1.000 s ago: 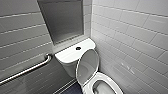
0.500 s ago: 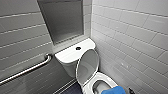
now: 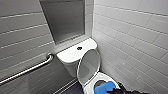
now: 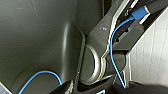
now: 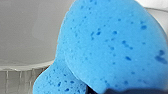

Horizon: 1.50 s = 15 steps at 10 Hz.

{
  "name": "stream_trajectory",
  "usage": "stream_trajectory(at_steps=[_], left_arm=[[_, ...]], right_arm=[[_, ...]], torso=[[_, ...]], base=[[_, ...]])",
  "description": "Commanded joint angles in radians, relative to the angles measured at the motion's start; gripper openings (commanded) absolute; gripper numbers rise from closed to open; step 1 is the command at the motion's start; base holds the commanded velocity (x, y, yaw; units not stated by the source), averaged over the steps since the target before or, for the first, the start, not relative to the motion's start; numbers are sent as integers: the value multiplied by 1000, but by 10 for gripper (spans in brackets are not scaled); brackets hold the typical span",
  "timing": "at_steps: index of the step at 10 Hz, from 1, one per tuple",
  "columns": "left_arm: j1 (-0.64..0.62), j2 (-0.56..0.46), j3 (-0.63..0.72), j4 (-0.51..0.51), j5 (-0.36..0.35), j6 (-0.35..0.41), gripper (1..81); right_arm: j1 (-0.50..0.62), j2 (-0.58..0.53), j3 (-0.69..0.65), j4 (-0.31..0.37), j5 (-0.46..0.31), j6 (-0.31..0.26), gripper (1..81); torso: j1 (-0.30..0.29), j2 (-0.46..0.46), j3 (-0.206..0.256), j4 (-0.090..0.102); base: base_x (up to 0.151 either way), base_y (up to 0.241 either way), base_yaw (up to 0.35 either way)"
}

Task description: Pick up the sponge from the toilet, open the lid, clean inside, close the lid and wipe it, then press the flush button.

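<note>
Just over the glossy toilet (image 3: 72, 55) hangs the porous sponge (image 3: 103, 88).

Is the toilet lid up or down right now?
Up. The lid stands raised in front of the tank, its greyish underside facing out, with the blue sponge over the open bowl.

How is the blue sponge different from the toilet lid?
The sponge is bright blue; the lid is white with a greyish inside. The sponge is much smaller than the lid. The sponge has little holes; the lid is smooth. The sponge is down at the bowl in the right hand; the lid stands raised. Both have rounded edges.
</note>
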State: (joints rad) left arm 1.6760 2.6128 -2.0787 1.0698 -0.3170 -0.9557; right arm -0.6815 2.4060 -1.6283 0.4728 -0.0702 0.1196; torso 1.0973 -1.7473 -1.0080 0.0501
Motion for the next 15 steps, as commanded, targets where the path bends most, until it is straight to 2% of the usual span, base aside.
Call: stream_trajectory(at_steps=[1,3,4,5,6,8,11,13,15], left_arm=[[25,-17,5,15,27,2,811],[25,-17,3,13,27,2,811],[25,-17,3,12,27,2,811],[23,-16,2,12,27,2,811],[25,-12,-1,12,27,0,811],[25,-12,-3,12,27,0,811],[25,-11,-6,12,27,-1,811],[25,-11,-6,12,27,-1,811],[25,-11,-6,16,27,-1,811]], right_arm=[[148,83,-86,4,-114,3,10],[179,144,-148,6,-153,3,10],[197,159,-160,6,-163,5,10],[210,176,-171,7,-166,6,10],[217,199,-183,15,-152,12,10],[213,268,-211,29,-48,20,10],[161,377,-344,81,-37,22,10],[101,368,-364,113,-13,23,10],[50,363,-387,115,9,31,10]], torso=[[0,0,0,32],[0,0,0,87],[0,0,0,54],[0,0,0,74],[0,0,0,82],[0,0,0,82],[0,0,0,82],[0,0,0,82],[0,0,0,82]], base=[[0,0,0],[0,0,0],[0,0,0],[0,0,0],[0,0,0],[0,0,0],[0,0,0],[0,0,0],[0,0,0]])
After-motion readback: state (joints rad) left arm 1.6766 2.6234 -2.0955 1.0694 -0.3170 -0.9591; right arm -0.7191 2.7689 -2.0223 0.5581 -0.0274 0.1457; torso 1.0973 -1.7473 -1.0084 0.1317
